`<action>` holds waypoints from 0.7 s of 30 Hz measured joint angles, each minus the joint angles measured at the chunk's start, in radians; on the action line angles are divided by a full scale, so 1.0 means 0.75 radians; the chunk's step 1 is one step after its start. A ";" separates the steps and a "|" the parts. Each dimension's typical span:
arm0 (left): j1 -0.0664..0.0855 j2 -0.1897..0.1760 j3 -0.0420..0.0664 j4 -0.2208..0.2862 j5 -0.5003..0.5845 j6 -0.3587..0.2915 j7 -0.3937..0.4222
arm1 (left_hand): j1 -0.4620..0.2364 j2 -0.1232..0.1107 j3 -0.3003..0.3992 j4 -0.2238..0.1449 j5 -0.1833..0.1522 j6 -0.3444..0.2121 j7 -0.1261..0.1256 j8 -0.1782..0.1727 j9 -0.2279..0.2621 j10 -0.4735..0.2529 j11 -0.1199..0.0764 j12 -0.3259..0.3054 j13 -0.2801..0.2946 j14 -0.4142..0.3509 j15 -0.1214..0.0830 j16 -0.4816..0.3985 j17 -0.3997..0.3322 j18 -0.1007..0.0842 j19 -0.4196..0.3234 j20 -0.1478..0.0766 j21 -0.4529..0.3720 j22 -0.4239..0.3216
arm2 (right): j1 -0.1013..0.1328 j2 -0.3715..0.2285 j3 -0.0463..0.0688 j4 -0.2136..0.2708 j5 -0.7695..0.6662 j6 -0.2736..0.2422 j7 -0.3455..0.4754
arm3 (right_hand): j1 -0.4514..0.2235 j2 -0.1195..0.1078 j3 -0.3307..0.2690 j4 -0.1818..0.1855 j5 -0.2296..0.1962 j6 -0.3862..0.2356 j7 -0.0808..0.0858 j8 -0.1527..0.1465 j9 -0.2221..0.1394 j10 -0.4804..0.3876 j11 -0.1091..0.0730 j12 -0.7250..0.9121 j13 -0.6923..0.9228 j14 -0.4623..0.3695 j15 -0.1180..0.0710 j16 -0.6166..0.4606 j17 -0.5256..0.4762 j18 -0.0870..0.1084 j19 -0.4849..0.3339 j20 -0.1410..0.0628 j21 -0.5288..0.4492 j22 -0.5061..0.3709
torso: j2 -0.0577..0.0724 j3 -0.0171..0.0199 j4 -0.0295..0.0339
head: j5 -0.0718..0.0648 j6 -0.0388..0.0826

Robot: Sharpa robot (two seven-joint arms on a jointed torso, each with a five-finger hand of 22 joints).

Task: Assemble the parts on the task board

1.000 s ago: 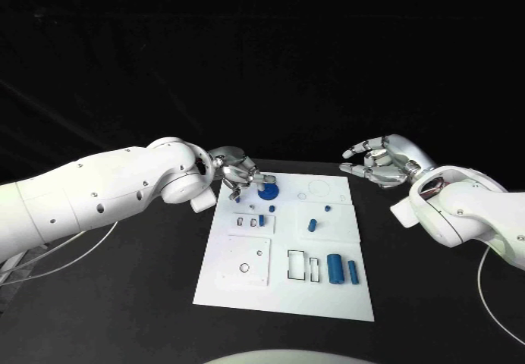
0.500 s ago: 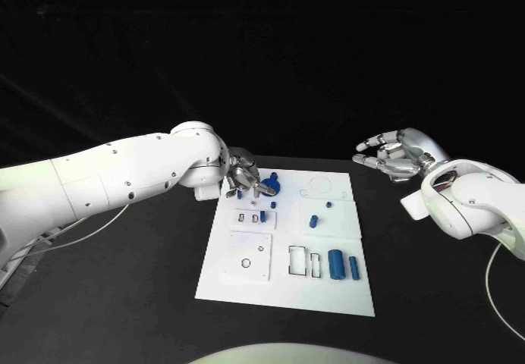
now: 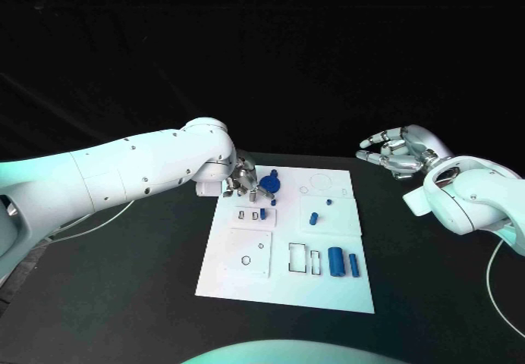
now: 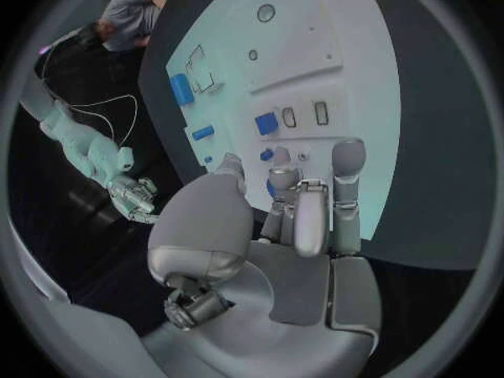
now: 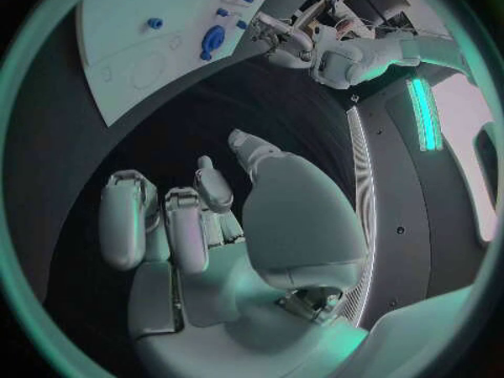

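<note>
Round blue part (image 3: 269, 184) at the far end of the white board (image 3: 243, 280), just beside the fingertips of the left hand (image 3: 246, 185), which hovers over that corner with fingers partly curled; whether it pinches anything cannot be told. Right hand (image 3: 398, 154), loosely spread and empty, hangs off the board, well apart. Judged step: seating a far-corner part; next, a careful fingertip alignment.

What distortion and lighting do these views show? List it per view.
Head view: straight edges on the task board, teal tint low down, black surround. Left wrist view: fisheye bends the board's edges behind the left hand. Right wrist view: same bending, with teal light on the right hand.
</note>
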 measured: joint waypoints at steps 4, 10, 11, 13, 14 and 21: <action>0.000 0.020 -0.007 -0.024 0.000 0.023 -0.012 | -0.005 0.005 -0.002 -0.002 0.000 -0.009 0.000 -0.004 0.000 0.000 0.000 -0.006 -0.002 0.000 0.000 0.000 0.000 0.000 0.000 0.000 0.000 0.000 | -0.001 0.001 0.000 -0.002 0.001 0.000 0.000 | 0.000 0.000 0.000 0.000 0.011 0.000 0.000 0.005 0.001 0.000 0.000 0.000 0.000 0.000 0.000 0.000 0.000 0.000 0.000 0.000 0.000 0.000 | 0.001 -0.0009 -0.0008 | 0.000 -0.002; 0.000 0.044 -0.016 -0.051 0.003 0.041 -0.018 | -0.004 0.017 -0.007 0.000 0.000 -0.009 0.000 -0.007 0.002 -0.005 0.005 -0.006 -0.005 0.000 0.000 0.000 0.000 0.000 0.000 0.000 0.000 0.001 | -0.001 0.003 0.000 -0.003 0.002 0.000 0.000 | 0.000 0.000 -0.004 0.004 0.023 0.000 0.000 0.005 0.001 -0.003 -0.003 0.000 -0.002 0.000 0.000 0.000 0.000 0.000 -0.005 -0.005 0.000 0.000 | 0.002 -0.0017 -0.0008 | -0.001 -0.004; 0.000 0.048 -0.019 -0.055 0.003 0.043 -0.018 | 0.001 0.022 -0.007 0.000 0.000 -0.009 0.000 -0.007 0.002 -0.008 0.001 -0.006 -0.007 0.000 0.000 0.000 0.000 0.000 0.000 0.000 0.004 0.001 | -0.001 0.003 0.000 -0.004 0.002 0.000 0.000 | 0.000 0.000 -0.004 0.004 0.024 0.000 0.000 0.005 0.001 -0.005 -0.005 -0.003 -0.003 0.000 0.000 0.000 0.000 0.000 -0.005 -0.005 -0.004 0.000 | 0.002 -0.0018 -0.0008 | -0.001 -0.004; 0.000 0.055 -0.025 -0.063 0.005 0.046 -0.019 | 0.015 0.036 -0.011 -0.004 0.000 -0.013 0.004 -0.007 0.004 -0.013 0.003 -0.006 -0.011 0.000 0.000 0.000 0.000 0.000 -0.005 0.005 0.006 0.001 | -0.001 0.004 0.000 -0.006 0.004 0.000 0.001 | 0.000 0.000 0.000 0.007 0.026 0.000 0.000 0.010 0.001 -0.005 -0.005 -0.008 -0.009 0.000 0.000 0.000 0.001 0.000 -0.005 -0.005 -0.010 0.000 | 0.002 -0.0023 -0.0004 | -0.001 -0.006; 0.000 0.058 -0.027 -0.065 0.006 0.046 -0.019 | 0.020 0.041 -0.014 -0.001 0.000 -0.014 0.005 -0.011 0.004 -0.014 0.005 -0.011 -0.013 0.000 0.000 0.000 0.000 0.000 -0.005 0.005 0.005 0.001 | -0.001 0.005 0.000 -0.007 0.004 0.000 0.001 | 0.000 0.000 0.000 0.007 0.031 0.000 0.000 0.010 0.001 -0.008 -0.008 -0.013 -0.013 0.000 0.000 0.000 0.001 0.000 -0.005 -0.005 -0.010 0.000 | 0.002 -0.0024 -0.0003 | -0.001 -0.007; -0.002 0.081 -0.045 -0.089 0.018 0.050 -0.019 | 0.065 0.071 -0.018 -0.004 0.000 -0.014 0.005 -0.019 0.008 -0.024 0.005 -0.020 -0.028 0.000 0.000 0.005 0.000 0.000 -0.010 0.010 0.005 0.002 | -0.003 0.011 -0.001 -0.012 0.012 -0.001 0.006 | 0.000 0.000 0.000 0.007 0.039 0.000 0.000 0.010 0.003 -0.017 -0.007 -0.019 -0.025 0.000 0.000 -0.005 0.001 0.000 -0.014 -0.005 -0.018 0.000 | 0.003 -0.0023 0.0001 | 0.000 -0.011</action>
